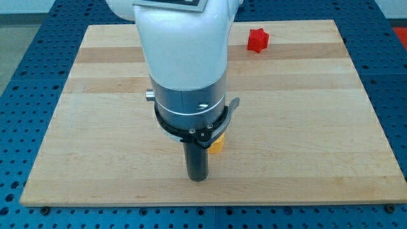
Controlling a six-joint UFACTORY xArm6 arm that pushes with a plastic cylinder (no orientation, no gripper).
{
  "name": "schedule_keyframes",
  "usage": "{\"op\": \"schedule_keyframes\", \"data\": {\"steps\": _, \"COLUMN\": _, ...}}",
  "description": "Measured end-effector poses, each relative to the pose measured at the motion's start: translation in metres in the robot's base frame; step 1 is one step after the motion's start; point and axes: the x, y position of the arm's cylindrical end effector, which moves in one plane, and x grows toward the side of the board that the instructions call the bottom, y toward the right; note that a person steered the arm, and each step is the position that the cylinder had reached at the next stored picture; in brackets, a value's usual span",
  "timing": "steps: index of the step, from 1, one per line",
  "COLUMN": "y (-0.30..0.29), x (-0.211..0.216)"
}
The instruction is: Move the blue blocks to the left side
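No blue block shows in the camera view; the arm's white and grey body hides the middle of the board. My tip (198,179) rests on the wooden board (299,127) near the view's bottom centre. A yellow block (217,144), mostly hidden by the arm, lies just to the right of and slightly above my tip, close to the rod; I cannot tell if they touch. A red star-shaped block (257,40) lies near the view's top edge, right of centre, far from my tip.
The wooden board lies on a blue perforated table (19,76) that shows around all its edges.
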Motion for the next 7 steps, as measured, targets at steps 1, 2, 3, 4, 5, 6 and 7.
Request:
{"op": "schedule_keyframes", "data": {"steps": 1, "y": 0.0, "x": 0.0}}
{"op": "schedule_keyframes", "data": {"steps": 2, "y": -0.01, "x": 0.0}}
{"op": "schedule_keyframes", "data": {"steps": 3, "y": -0.01, "x": 0.0}}
{"op": "schedule_keyframes", "data": {"steps": 4, "y": -0.01, "x": 0.006}}
{"op": "schedule_keyframes", "data": {"steps": 5, "y": -0.002, "x": 0.009}}
{"op": "schedule_keyframes", "data": {"steps": 6, "y": 0.069, "x": -0.007}}
{"op": "schedule_keyframes", "data": {"steps": 7, "y": 0.122, "x": -0.046}}
